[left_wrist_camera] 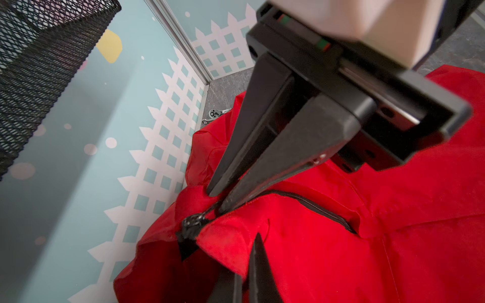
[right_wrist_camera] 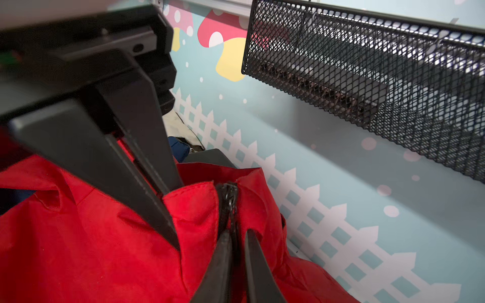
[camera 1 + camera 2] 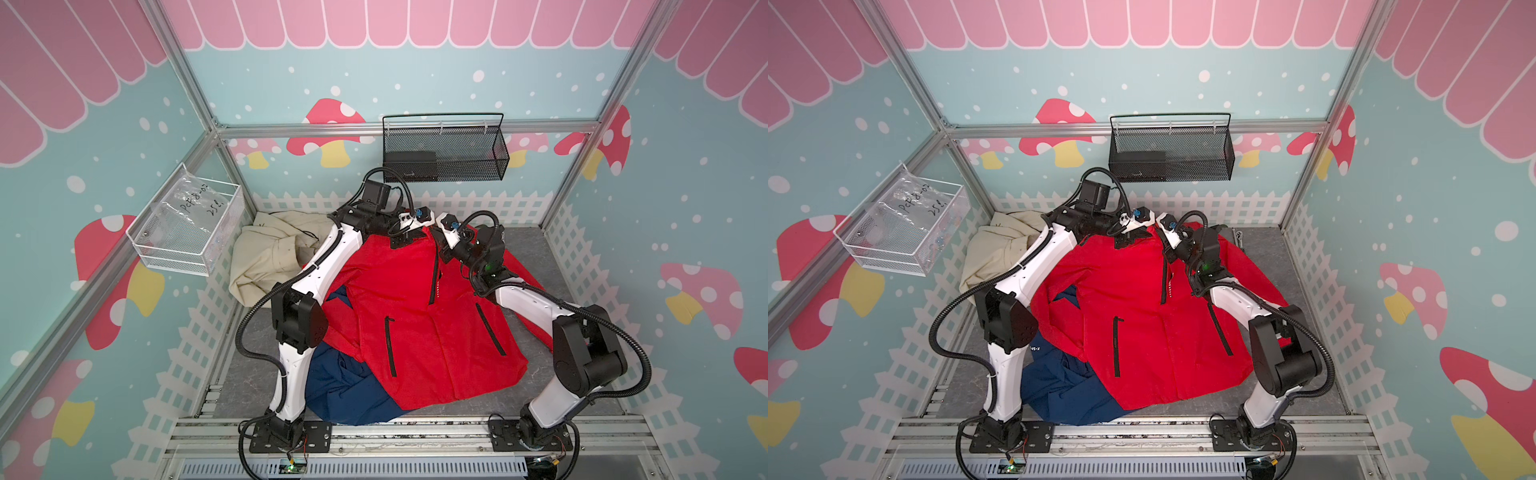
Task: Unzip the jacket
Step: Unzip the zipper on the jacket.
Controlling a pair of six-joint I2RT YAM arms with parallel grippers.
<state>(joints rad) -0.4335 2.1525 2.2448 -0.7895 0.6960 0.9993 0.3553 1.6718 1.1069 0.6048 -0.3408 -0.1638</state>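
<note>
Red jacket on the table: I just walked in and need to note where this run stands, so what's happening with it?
Both arms are at the collar of the red jacket, which lies front-up, partly over a blue garment. The left gripper is shut on the collar fabric. The right gripper is closing on the zipper pull beside it. The pull sits at the top, so unzipping has not started.
</note>
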